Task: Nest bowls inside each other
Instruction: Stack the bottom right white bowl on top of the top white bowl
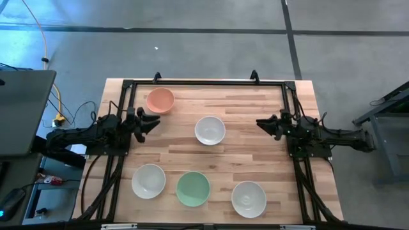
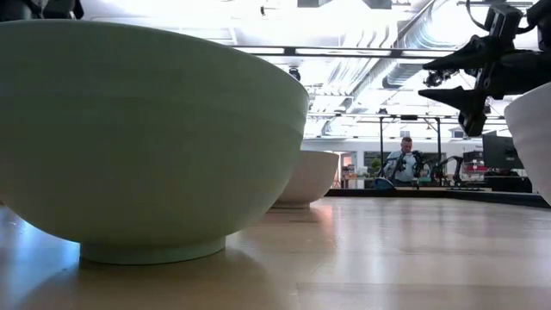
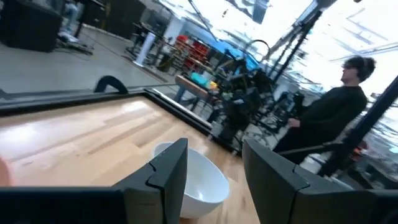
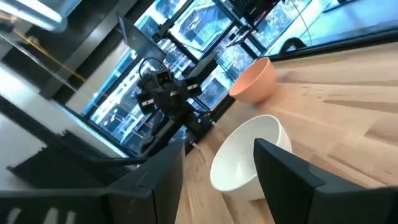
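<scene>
Overhead, table-level, two inward-facing wrist cameras

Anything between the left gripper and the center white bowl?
Nothing visible. In the high view, bare wood lies between the left gripper and the center white bowl. The salmon-orange bowl sits off that line, toward the table's far edge. The left wrist view also shows the bowl straight ahead past the open fingers.

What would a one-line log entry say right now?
bowls: five apart, none nested | left gripper: open, beside salmon bowl | right gripper: open, facing centre white bowl
</scene>
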